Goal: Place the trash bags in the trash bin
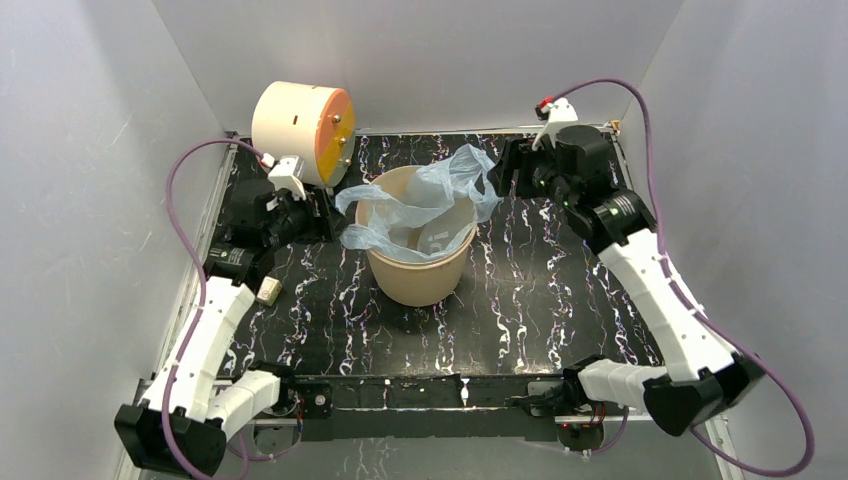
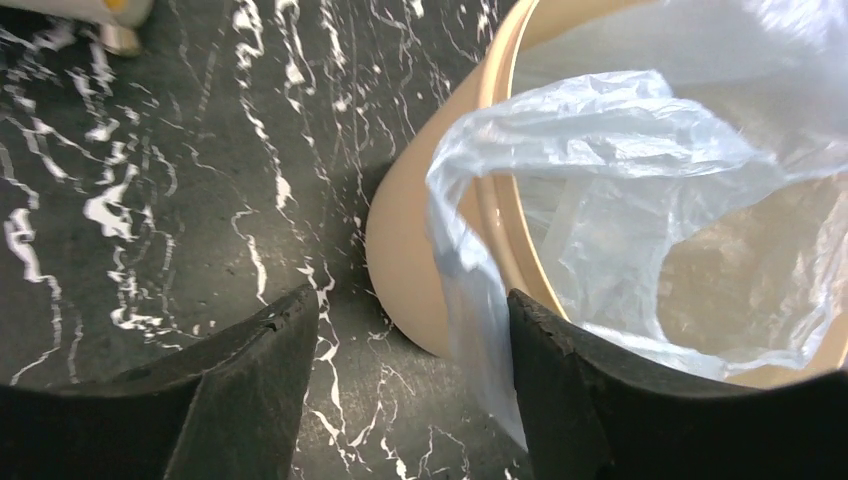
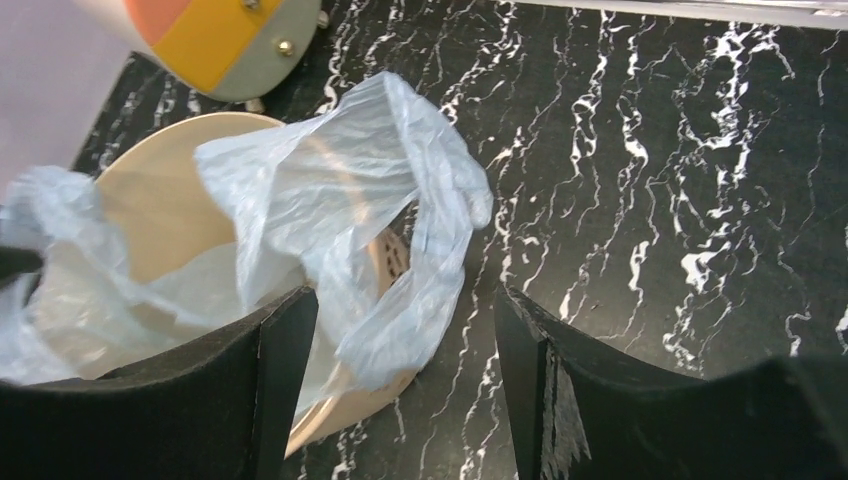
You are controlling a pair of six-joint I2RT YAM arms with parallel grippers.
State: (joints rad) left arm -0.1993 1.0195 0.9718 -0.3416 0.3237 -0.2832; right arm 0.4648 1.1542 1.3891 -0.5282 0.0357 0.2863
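The tan trash bin (image 1: 415,282) stands mid-table. The pale blue trash bag (image 1: 425,200) lies crumpled across its mouth, partly inside, with folds hanging over the left and right rims. My left gripper (image 1: 328,215) is just left of the bin, open; in the left wrist view the bag (image 2: 600,150) hangs down the bin wall (image 2: 410,240) close beside the right finger (image 2: 580,390), not pinched. My right gripper (image 1: 497,178) is at the bin's far right, open. In the right wrist view a bag fold (image 3: 340,180) droops over the rim (image 3: 330,415) ahead of the open gripper (image 3: 402,297).
A cream drum with an orange face (image 1: 300,122) lies at the back left, close behind my left arm. A small white card box (image 1: 268,290) sits on the black marbled table (image 1: 560,290) near the left edge. Grey walls enclose three sides.
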